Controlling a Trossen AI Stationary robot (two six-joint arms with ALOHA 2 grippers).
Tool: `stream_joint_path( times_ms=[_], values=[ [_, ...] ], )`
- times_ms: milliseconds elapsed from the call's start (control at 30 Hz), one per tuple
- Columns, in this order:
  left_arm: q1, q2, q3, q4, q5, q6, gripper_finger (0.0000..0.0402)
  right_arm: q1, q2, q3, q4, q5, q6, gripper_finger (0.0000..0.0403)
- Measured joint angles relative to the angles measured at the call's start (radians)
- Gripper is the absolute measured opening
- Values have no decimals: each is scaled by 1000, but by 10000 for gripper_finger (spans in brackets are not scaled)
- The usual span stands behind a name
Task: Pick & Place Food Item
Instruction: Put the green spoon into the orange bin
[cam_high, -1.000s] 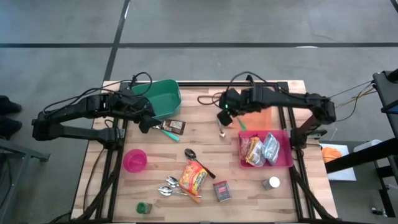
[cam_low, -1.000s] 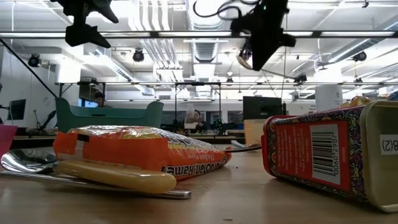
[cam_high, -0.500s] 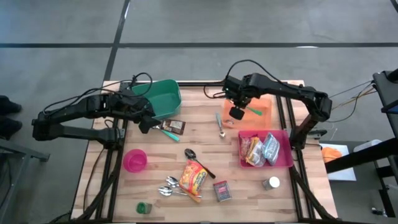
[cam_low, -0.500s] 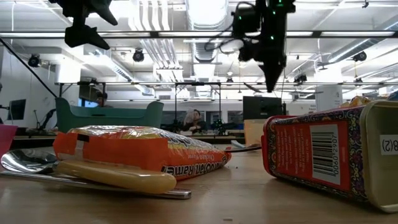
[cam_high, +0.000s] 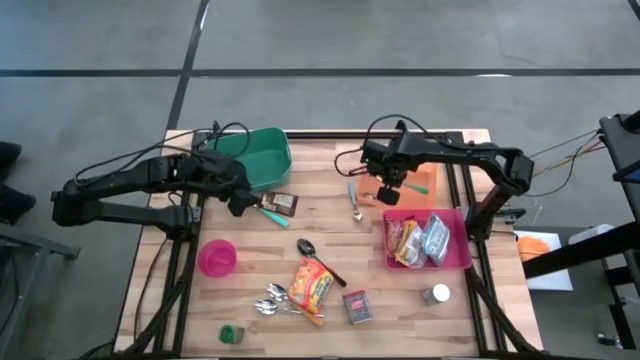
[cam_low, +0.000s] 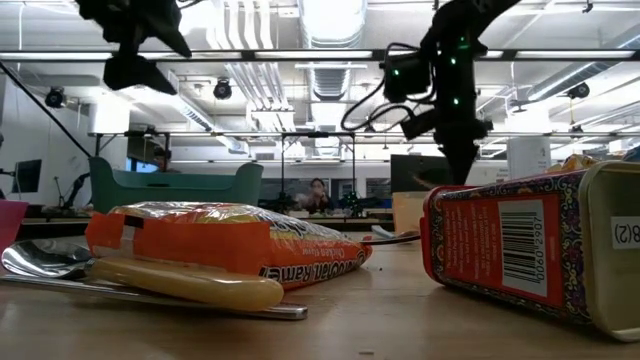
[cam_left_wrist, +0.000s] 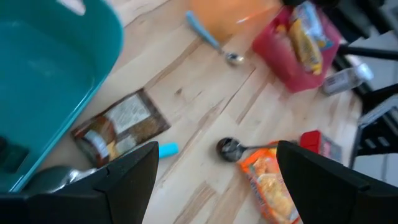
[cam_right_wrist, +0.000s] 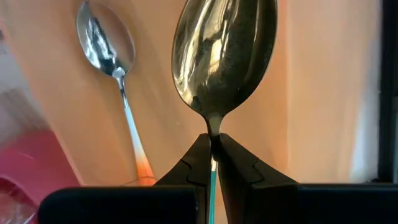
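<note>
Across the tabletop (cam_high: 320, 225), read from above with the centre as the clock's hub, the biggest thing is the green bin (cam_high: 262, 155) at 11 o'clock, hard against the far edge. The pink tray (cam_high: 455, 218) sits at 4 o'clock with packets already in it, and the orange tray (cam_high: 428, 170) lies at 1 o'clock, just beyond it.

Food left loose, as I judge it: the ramen packet (cam_high: 312, 283) at 6 o'clock and the brown packet (cam_high: 284, 203) at 10 o'clock, just beside the bin. Both should be light and crinkly, the film slippery, and the ramen brittle inside. I would pinch the ramen across its short width, near the middle, and not squeeze hard.

My right tool (cam_high: 388, 190) hangs over the orange tray's near edge, clenched on the thin neck of a teal-handled spoon (cam_right_wrist: 224, 56), bowl pointing left. That spoon is stiff, slick metal, so a grip this narrow could let it swivel. A second spoon (cam_right_wrist: 106, 46) lies on the tray beneath.

My left tool (cam_high: 240, 203) hovers by the bin above the brown packet, fingers spread wide and empty.

Room is tightest around the ramen: a heap of cutlery (cam_high: 275, 298) touches it at 8 o'clock, the red tin (cam_high: 358, 307) is near at 4 o'clock. Bare wood opens between centre and the pink tray.
</note>
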Motion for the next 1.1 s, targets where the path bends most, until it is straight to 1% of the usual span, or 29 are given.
stream_joint_path(
  times_ms=[133,267,400,600,967,1100],
  values=[
    [-14,0,0,89,20,47,326,0,0,-62,60,4,-21,13],
    [-75,-6,-13,226,23,141,326,0,0,-110,109,2,-30,13],
    [-136,-7,-29,341,23,165,326,2,0,-137,132,-9,-41,13],
    [-165,-6,-30,365,17,168,326,1,0,-165,166,-105,-84,13],
    [-165,-6,-32,358,15,164,326,1,0,-202,184,-171,-86,13],
    [-165,-6,-32,358,15,156,326,0,0,-207,205,-239,-82,13]
  ],
)
